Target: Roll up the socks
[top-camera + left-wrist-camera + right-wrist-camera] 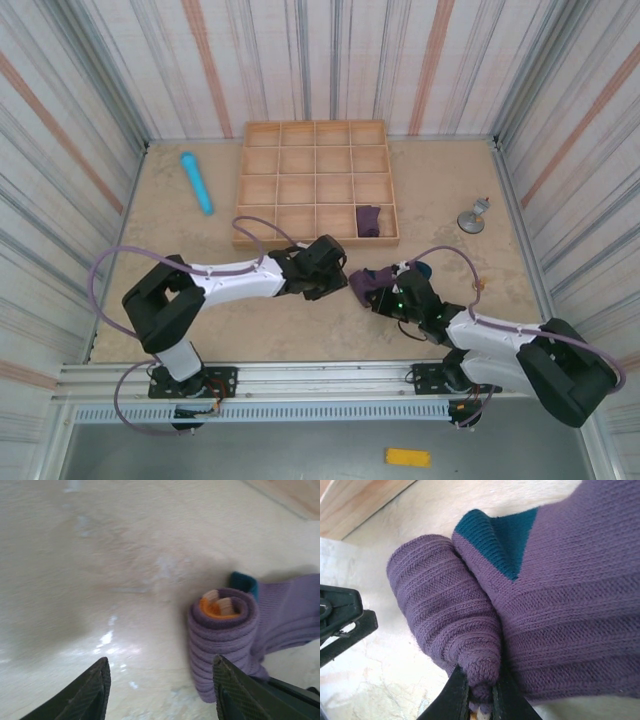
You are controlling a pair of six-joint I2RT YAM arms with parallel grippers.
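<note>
1. Nearest, below the table's edge, a small flat yellow block (407,457) lies on the grey floor.
2. The two arms are bolted to a metal rail (300,380) at the near edge of the pale, stone-patterned table (270,325). Both reach inward toward the table's middle.
3. The right gripper (393,298) (480,692) has its dark fingers pressed narrowly together. They pinch the lower end of a purple ribbed knit sock (368,282) (225,640) (450,610) that is part-rolled into a tight bundle.
4. The sock lies on the table between the two grippers, just in front of the tray. Its rolled end shows an orange and cream core in the left wrist view. The unrolled part spreads flat beside the roll, and a teal patch (497,535) shows where the two meet.
5. The left gripper (335,270) (160,667) hangs low over the table with its fingers spread moderately apart and nothing between them. The roll sits just beside one fingertip; I cannot tell whether it touches.
6. Beyond them stands a shallow wooden tray (300,242) divided into four rows of four compartments. A second purple sock (368,221), bundled, sits in the rightmost compartment of the near row.
7. Left of the tray, apart from it, a light blue cylinder (196,182) lies at a slant on the table.
8. Right of the tray, a small grey metal piece on a round base (472,217) stands near the wall.
</note>
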